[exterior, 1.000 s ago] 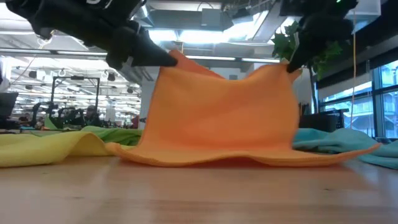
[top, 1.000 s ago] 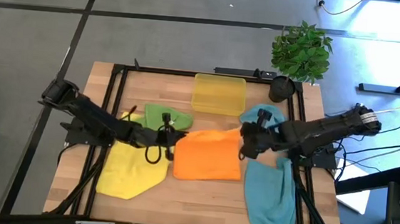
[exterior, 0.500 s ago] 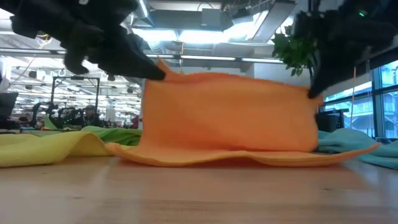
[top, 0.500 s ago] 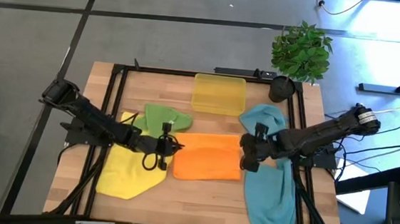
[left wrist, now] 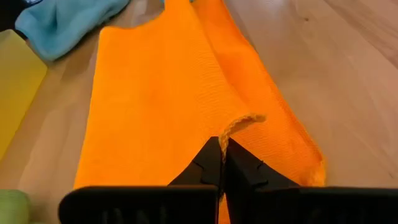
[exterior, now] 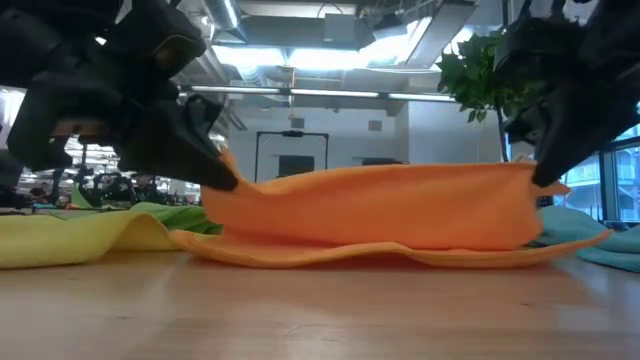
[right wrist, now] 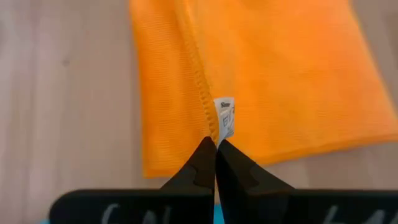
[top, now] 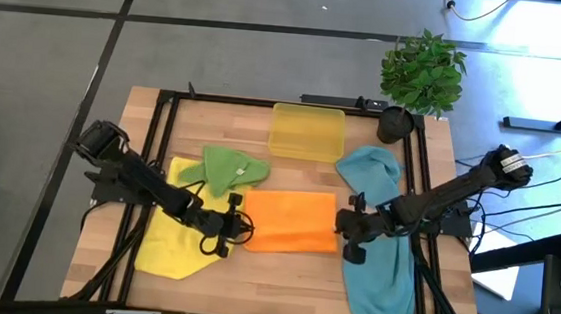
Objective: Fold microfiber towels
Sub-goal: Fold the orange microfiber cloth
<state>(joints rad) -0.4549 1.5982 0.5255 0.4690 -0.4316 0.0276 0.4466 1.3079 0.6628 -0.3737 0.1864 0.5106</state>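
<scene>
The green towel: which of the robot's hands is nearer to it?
Left. The left hand is just in front of the green towel, at the orange towel's left end; the right hand is across at its right end.

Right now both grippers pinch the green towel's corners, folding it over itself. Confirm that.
Wrong colour: the left gripper and right gripper pinch the orange towel, as the high view shows. The green towel lies untouched beside it. The rest stands.
</scene>
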